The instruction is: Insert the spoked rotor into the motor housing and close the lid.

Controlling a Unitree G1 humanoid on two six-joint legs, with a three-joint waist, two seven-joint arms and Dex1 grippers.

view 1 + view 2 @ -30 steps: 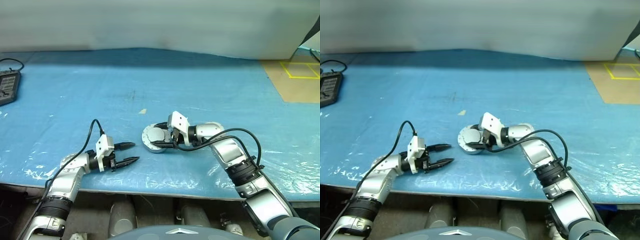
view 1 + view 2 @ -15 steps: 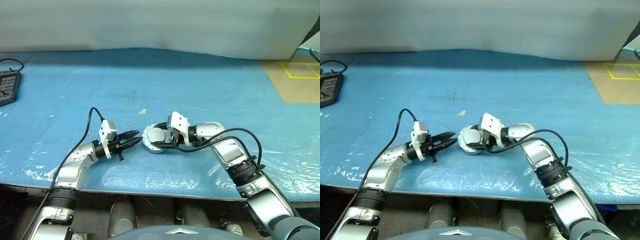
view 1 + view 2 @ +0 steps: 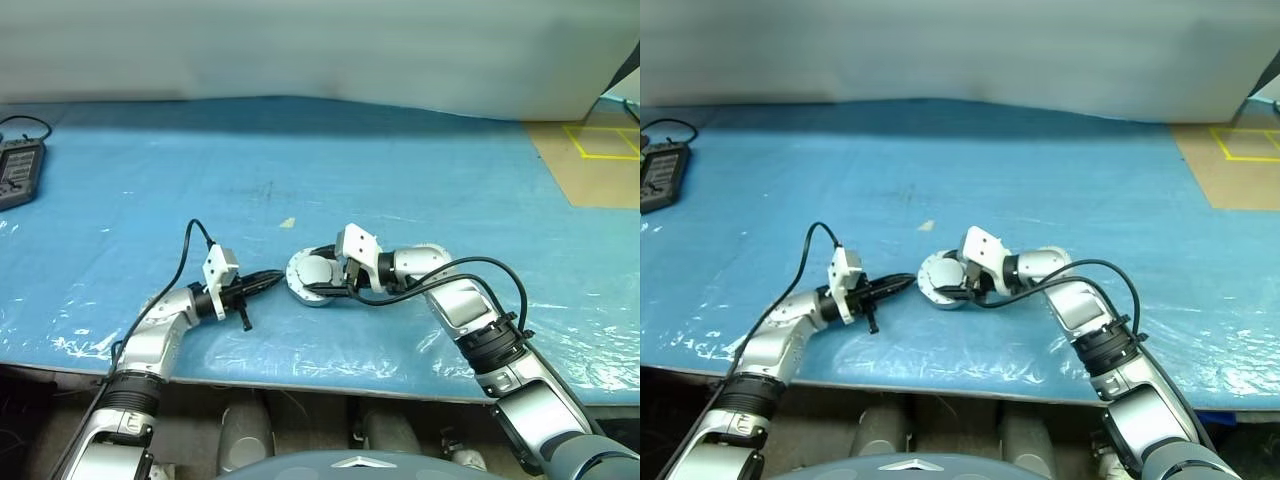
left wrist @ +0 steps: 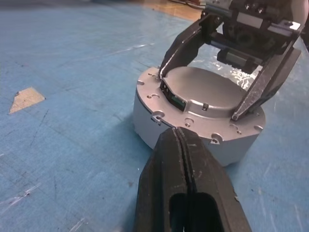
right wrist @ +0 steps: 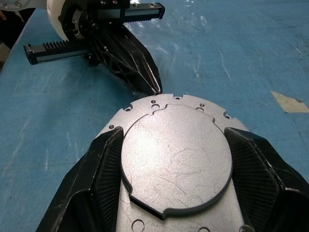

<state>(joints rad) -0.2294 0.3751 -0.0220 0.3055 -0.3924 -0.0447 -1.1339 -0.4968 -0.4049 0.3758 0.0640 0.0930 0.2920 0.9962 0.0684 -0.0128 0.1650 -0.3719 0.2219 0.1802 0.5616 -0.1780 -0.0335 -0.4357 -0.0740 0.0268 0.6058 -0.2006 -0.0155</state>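
The motor housing is a round silver puck in the middle of the blue table. The grey lid lies flat on its top, smooth face up. My right gripper reaches in from the right, its two fingers pressed against opposite edges of the lid. My left gripper comes from the left, level and shut with nothing in it. Its tips sit right at the housing's side wall near the top rim. The spoked rotor is hidden.
A dark control box with a cable lies at the far left of the table. A small tan scrap lies just behind the housing. Brown floor with yellow lines shows at the right. The table's front edge runs close below both arms.
My left gripper has gone from open to shut and moved right, up to the housing's side. The right gripper and the lid have stayed where they were.
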